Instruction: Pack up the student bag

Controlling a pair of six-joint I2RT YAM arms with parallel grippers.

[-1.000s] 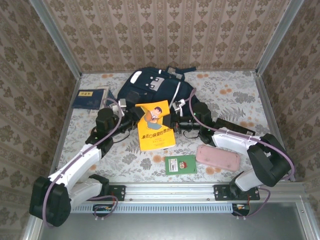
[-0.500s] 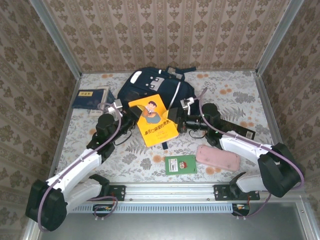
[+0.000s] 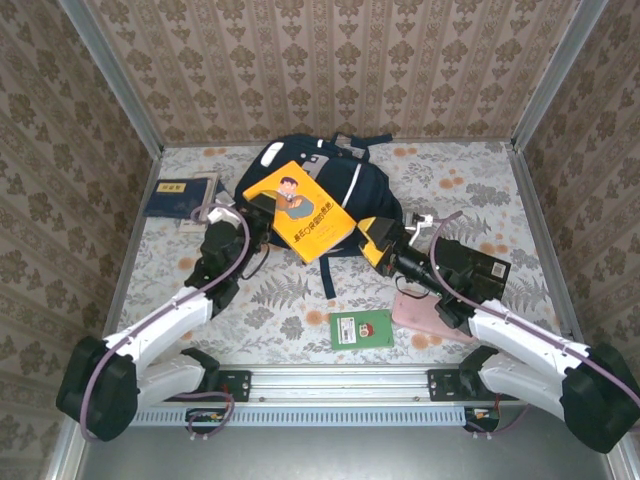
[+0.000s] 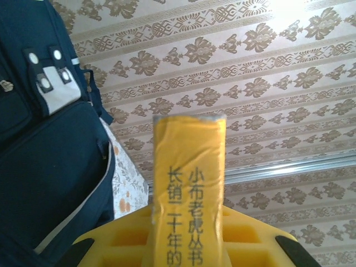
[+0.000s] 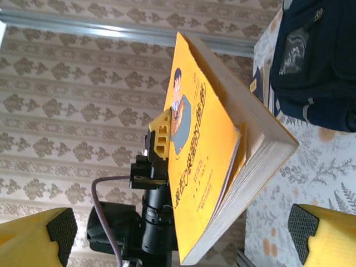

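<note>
Bag (image 3: 375,195) lies at the far middle of the table (image 3: 480,180), partly under a yellow book (image 3: 300,212). Left gripper (image 3: 250,205), over the bag's left edge, pinches the book's spine; right gripper (image 3: 372,240), jaws spread wide, sits just beside the bag's near-right edge.

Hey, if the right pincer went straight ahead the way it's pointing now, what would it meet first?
The yellow book, held up by the left pincer; the open right pincer faces its page edge, though the gap is hard to judge.
</note>
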